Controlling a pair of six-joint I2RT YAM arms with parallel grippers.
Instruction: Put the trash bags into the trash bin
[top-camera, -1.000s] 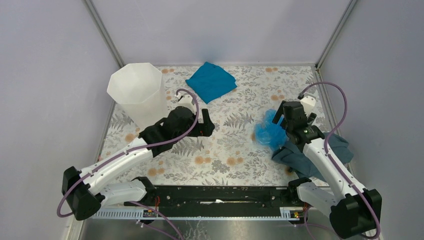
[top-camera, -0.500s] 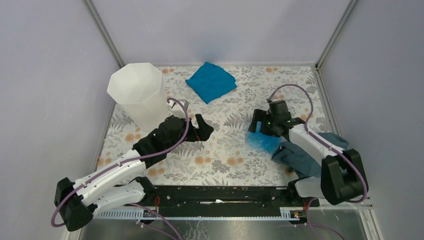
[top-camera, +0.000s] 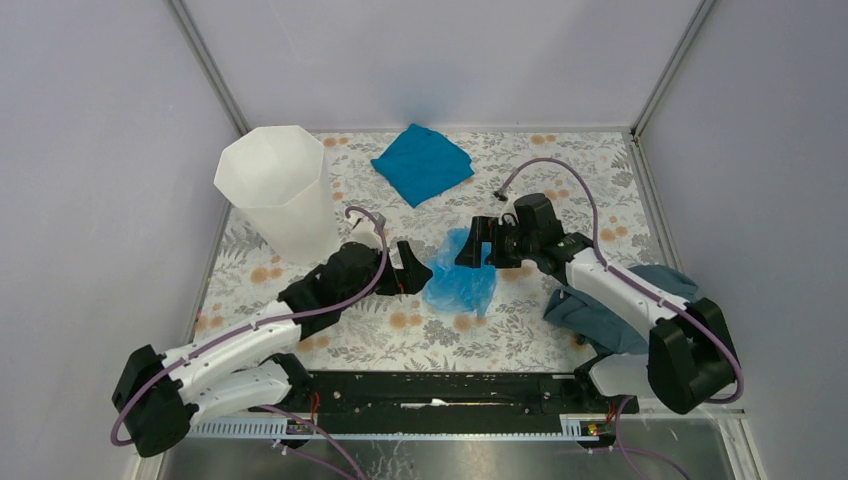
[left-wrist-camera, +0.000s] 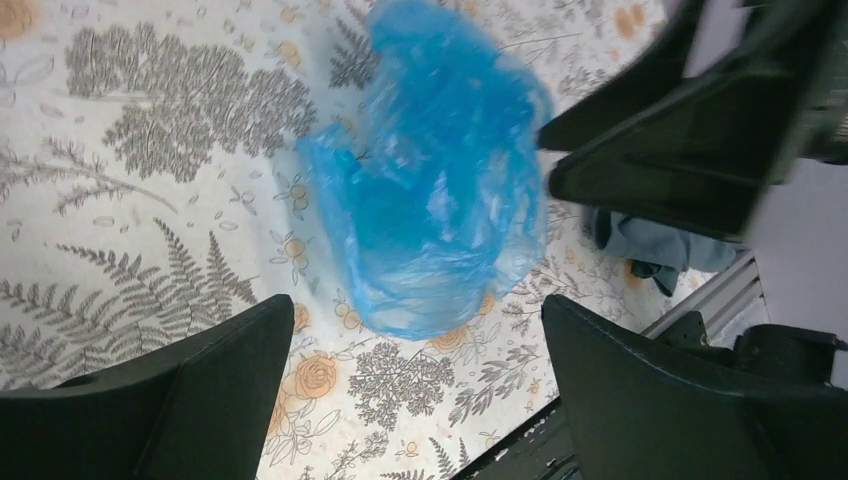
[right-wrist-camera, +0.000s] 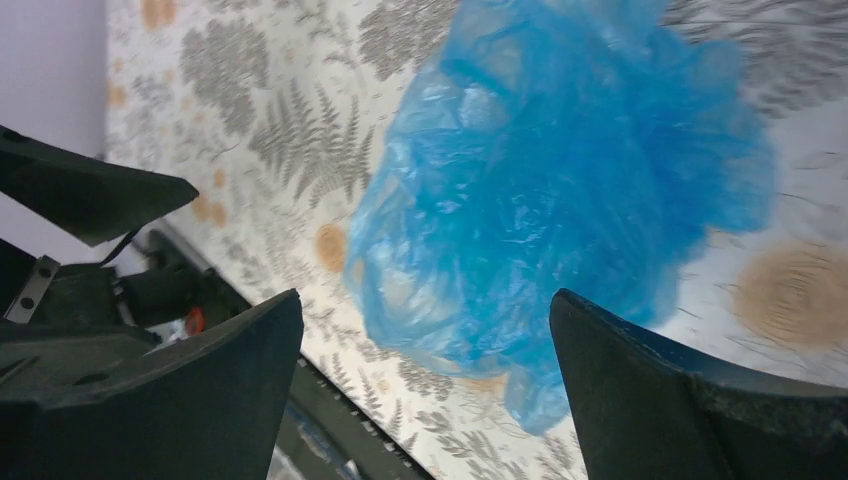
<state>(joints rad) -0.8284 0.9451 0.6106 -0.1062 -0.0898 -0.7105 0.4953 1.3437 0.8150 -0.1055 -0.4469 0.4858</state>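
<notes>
Top external view, trash bag (top-camera: 458, 285): crumpled light-blue film lying on the floral table (top-camera: 400, 335), about mid-table, between the two grippers.
Left wrist view, trash bag (left-wrist-camera: 430, 190): glossy and see-through, lying flat on the table, framed by the two dark fingers.
Right gripper (top-camera: 475, 245): at the bag's far right edge, fingers spread wide; contact with the film cannot be judged from any view.
Left gripper (top-camera: 420, 270): just left of the bag, fingers likewise spread, nothing held.
Trash bin (top-camera: 290, 225): upright at the far left of the table, well apart from the bag.
Teal cloth (top-camera: 422, 163): folded, at the far edge, centre.
Grey-blue cloth (top-camera: 590, 315): near right, partly under the right arm.
</notes>
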